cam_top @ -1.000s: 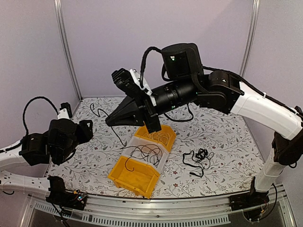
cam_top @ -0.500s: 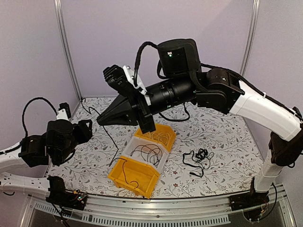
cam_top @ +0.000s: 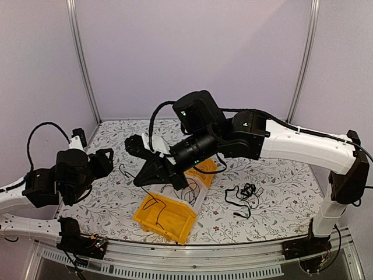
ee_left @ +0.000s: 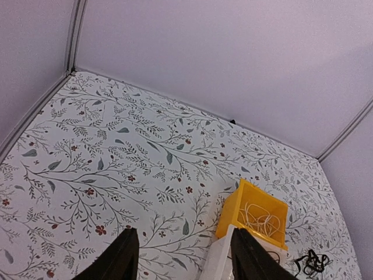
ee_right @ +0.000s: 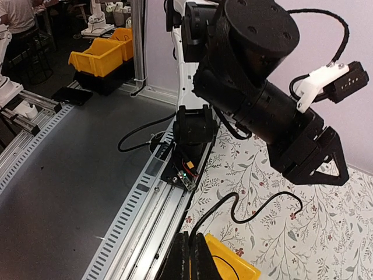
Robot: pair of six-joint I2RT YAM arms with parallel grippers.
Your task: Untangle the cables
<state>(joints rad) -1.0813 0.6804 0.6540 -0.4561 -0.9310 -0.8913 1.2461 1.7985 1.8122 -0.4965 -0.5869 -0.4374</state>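
1. Enclosure with lavender walls. The bench (cam_top: 274,157) was covered with a floral cloth.
2. Right arm (cam_top: 297,143): it reached from the near right corner across to the middle of the bench, high over the bins.
3. Left arm (cam_top: 41,184): it was positioned at the near left corner, with its wrist held above the cloth.
4. Three bins lay in a touching row running from the near edge toward the middle: near yellow bin (cam_top: 166,217), clear bin (cam_top: 197,193), far yellow bin (cam_top: 205,168).
5. Right gripper (ee_right: 189,251): clenched on a black cable (ee_right: 256,219), which looped out from the fingertips over the cloth beside the near yellow bin.
6. Left gripper (ee_left: 185,259): released, fingers spread, holding nothing.
7. Cables: black strands lay in the clear bin and the near yellow bin. The cream cables (ee_left: 260,217) were coiled in the far yellow bin. A loose black bunch (cam_top: 245,194) rested on the cloth right of the row, apart from it.
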